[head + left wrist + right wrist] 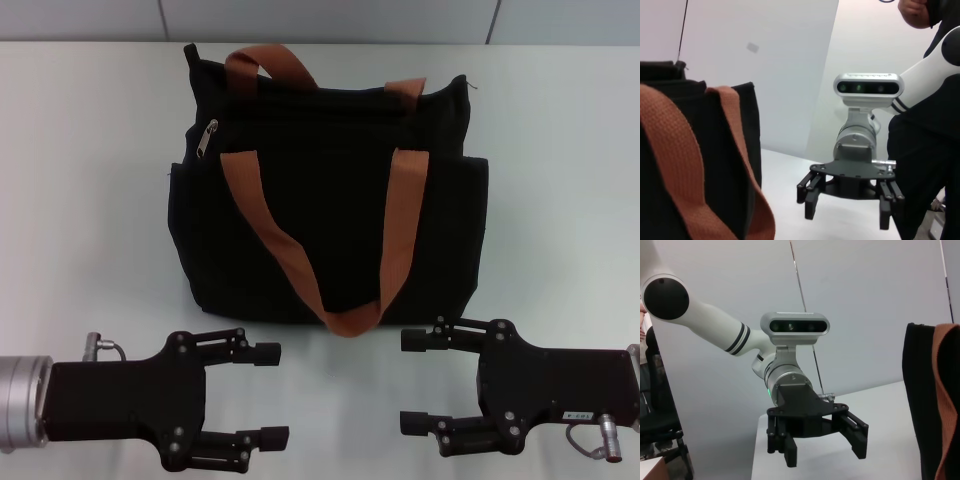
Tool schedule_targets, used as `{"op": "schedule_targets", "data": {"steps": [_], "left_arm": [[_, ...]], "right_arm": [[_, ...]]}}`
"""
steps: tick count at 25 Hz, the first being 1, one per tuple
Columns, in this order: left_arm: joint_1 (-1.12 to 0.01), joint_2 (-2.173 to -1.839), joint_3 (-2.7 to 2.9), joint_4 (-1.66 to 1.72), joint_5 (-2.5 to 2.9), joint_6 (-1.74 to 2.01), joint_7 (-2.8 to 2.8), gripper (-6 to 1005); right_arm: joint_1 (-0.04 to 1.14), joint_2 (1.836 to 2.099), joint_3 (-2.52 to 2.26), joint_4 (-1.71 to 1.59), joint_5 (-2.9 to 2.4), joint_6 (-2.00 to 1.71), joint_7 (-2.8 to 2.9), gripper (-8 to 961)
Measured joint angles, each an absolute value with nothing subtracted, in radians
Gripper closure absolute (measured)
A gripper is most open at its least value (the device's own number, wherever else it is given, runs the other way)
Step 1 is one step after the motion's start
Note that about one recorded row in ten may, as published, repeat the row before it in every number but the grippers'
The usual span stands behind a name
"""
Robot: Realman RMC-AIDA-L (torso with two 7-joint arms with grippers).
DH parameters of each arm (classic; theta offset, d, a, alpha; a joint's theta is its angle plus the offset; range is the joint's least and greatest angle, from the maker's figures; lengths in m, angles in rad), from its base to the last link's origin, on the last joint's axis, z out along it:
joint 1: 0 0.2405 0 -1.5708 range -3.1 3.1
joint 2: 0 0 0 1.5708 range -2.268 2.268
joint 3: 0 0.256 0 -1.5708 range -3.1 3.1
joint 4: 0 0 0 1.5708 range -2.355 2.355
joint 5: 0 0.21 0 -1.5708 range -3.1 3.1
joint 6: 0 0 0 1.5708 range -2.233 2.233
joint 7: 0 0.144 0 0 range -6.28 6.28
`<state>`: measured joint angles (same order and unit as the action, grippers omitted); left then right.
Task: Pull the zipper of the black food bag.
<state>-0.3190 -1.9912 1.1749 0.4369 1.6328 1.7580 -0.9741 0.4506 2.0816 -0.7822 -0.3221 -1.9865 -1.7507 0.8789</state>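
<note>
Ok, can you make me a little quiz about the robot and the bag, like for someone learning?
1. True or false: the left gripper and the right gripper are both open and touching nothing.
2. Where does the silver zipper sit on the black bag?
A. near the top corner on the robot's left
B. at the bottom by the grippers
C. in the middle of a side pocket
3. Fill in: the front orange handle hangs down the bag's front and its loop points toward the ____.

Key:
1. True. Both lie on the white table, short of the bag.
2. A
3. grippers
</note>
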Motion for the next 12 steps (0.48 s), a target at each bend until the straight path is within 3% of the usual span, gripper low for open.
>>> {"op": "schedule_targets", "data": {"steps": [11,12], "left_arm": [[-0.324,-2.024,1.074,0.441,1.620,1.871,-0.887,198],[-0.328,-2.049,0.960,0.441,1.602,1.940,-0.796,198]], "right_arm": [[0.450,2.082,-0.777,-0.322,-1.985,-1.742,0.884,149],[0.450,2.082,-0.775,-0.322,-1.985,-1.740,0.884,149]]}}
